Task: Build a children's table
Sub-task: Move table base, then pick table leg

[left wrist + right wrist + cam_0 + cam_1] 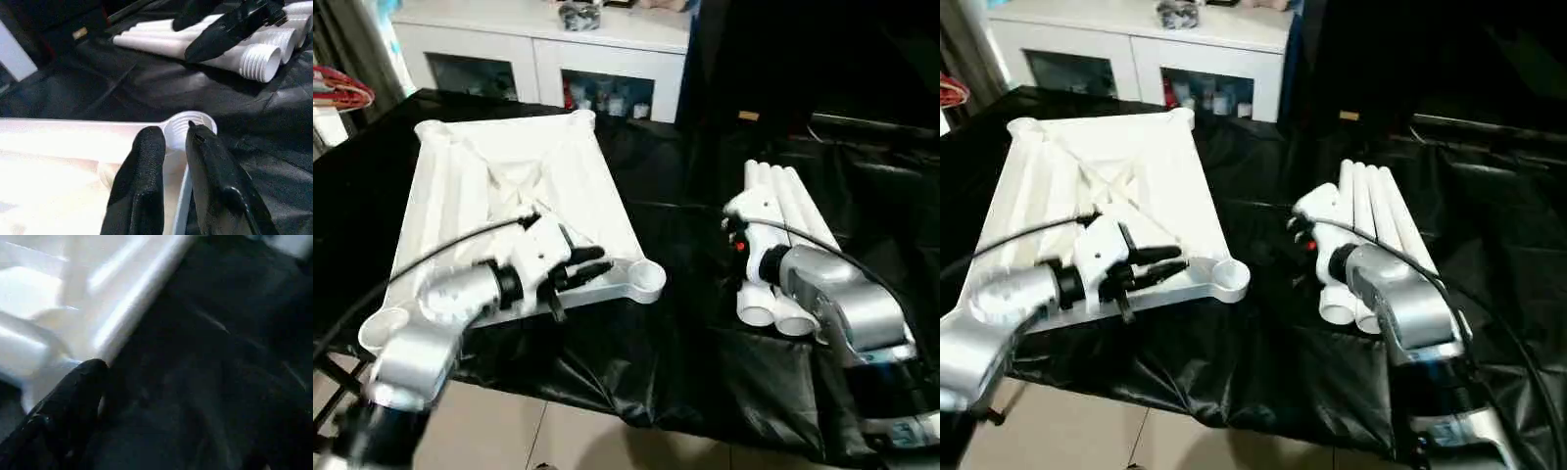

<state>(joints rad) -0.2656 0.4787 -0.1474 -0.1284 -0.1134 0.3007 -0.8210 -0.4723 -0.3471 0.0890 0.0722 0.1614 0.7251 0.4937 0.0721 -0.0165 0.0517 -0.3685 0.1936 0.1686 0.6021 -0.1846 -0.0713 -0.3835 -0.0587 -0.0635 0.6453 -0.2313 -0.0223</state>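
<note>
The white tabletop [509, 166] lies ribbed underside up on the left half of the black-draped table. My left gripper [590, 264] hovers over its near right part, open by a narrow gap with nothing between the fingers [146, 166], pointing at the round corner socket [188, 127]. Several white tubular legs [793, 211] lie side by side on the right, threaded ends [259, 61] toward me. My right gripper [182, 41] sits over the near part of that bundle, its fingers apart. One of its fingers [73, 401] shows against black cloth.
A white cabinet [538, 49] stands behind the table. A red hoop [337, 93] sits at the far left. The black cloth [685, 323] drapes over the table's front edge, with tiled floor [509, 431] below. Black cloth lies between tabletop and legs.
</note>
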